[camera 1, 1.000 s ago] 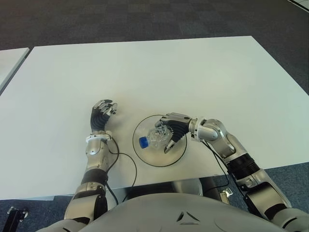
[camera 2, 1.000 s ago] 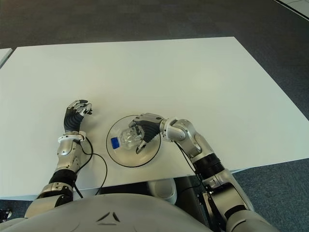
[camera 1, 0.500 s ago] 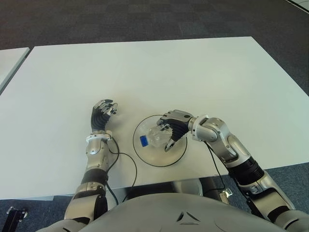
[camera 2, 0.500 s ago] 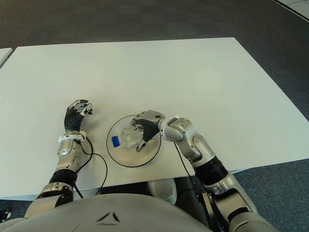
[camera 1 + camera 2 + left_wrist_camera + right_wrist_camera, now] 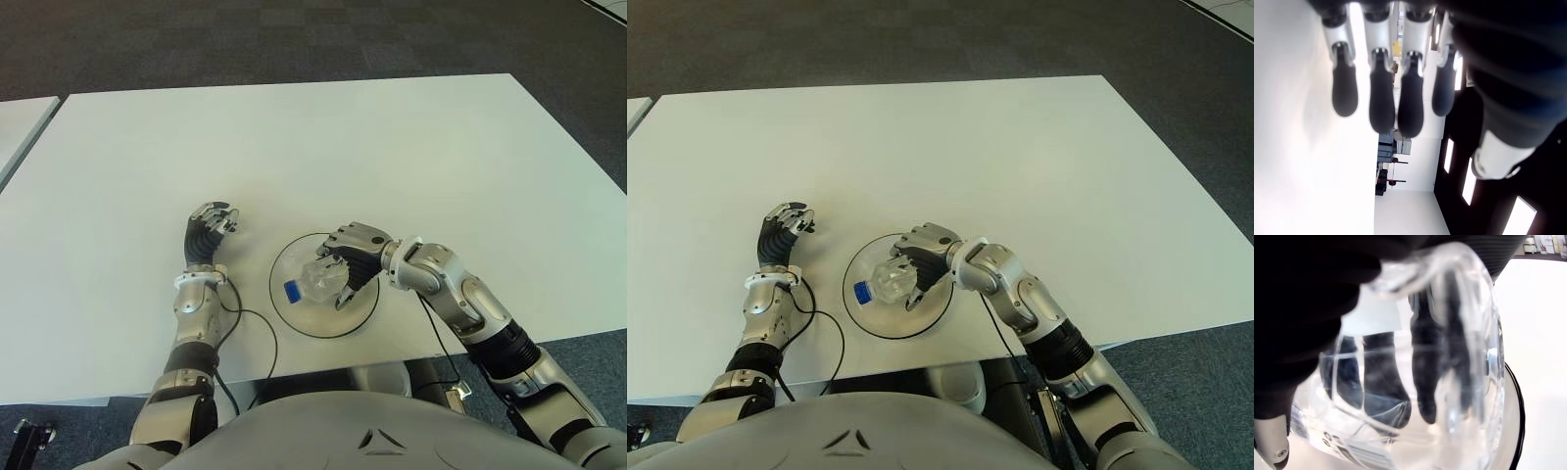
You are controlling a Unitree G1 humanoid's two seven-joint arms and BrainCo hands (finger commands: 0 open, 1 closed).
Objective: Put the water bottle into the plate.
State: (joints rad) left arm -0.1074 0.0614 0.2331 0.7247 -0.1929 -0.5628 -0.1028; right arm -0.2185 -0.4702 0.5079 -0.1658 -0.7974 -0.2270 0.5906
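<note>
The right hand (image 5: 351, 262) is closed around the water bottle (image 5: 315, 280), with the fingers (image 5: 1383, 382) wrapped on its clear body, as the right wrist view shows through the plastic. The bottle lies on its side over the plate (image 5: 361, 311), with its blue cap (image 5: 291, 290) pointing to the left. Compared with one second ago, the wrist has turned a little and the forearm has swung, and the cap end has shifted slightly toward the near right. The bottle has stayed inside the black rim of the plate the whole time.

I judge that the placing is nearly finished and the hand only needs to let go. A bottle lying on its side may roll when released. The left hand (image 5: 209, 233) shows left of the plate on the white worktop (image 5: 392, 147), its fingers loosely bent and holding nothing.
</note>
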